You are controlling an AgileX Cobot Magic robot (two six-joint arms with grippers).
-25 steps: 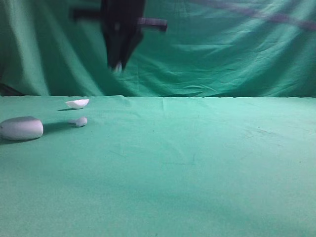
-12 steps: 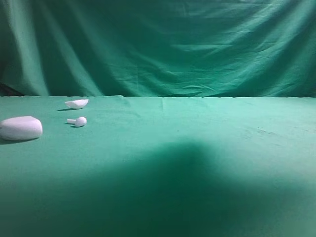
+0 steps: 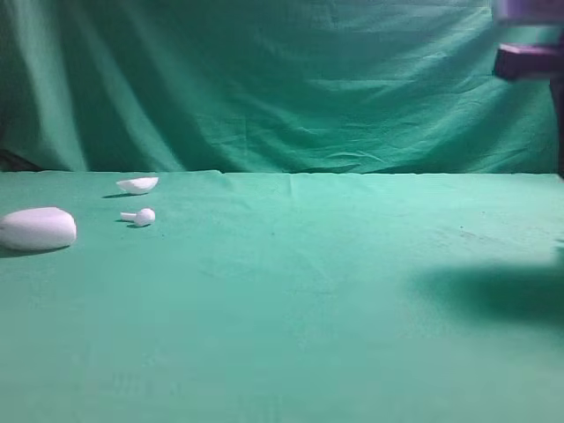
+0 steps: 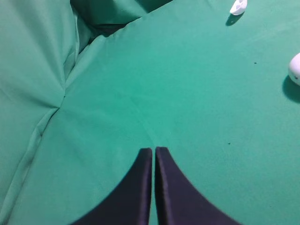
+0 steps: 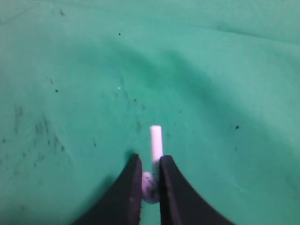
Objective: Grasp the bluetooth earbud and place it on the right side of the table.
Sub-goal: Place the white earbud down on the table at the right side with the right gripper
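In the right wrist view my right gripper (image 5: 149, 160) is shut on the bluetooth earbud (image 5: 156, 139). Its rounded head with a dark mark sits between the jaws and its white stem sticks out ahead, above the green table (image 5: 225, 84). In the exterior view only a blurred dark part of the right arm (image 3: 529, 55) shows at the top right edge, with its shadow on the cloth below. My left gripper (image 4: 153, 151) is shut and empty over bare cloth; it does not show in the exterior view.
At the table's left stand a big white oval case (image 3: 37, 228), a plain white stemmed earbud (image 3: 139, 216) and a small white shell-like piece (image 3: 138, 184). The left wrist view shows a white piece (image 4: 238, 7) and a white rounded thing (image 4: 296, 68). Green backdrop behind.
The right arm was at the upper left-middle a second ago, then out of view, and now shows at the upper right edge. Its shadow has moved right across the table.
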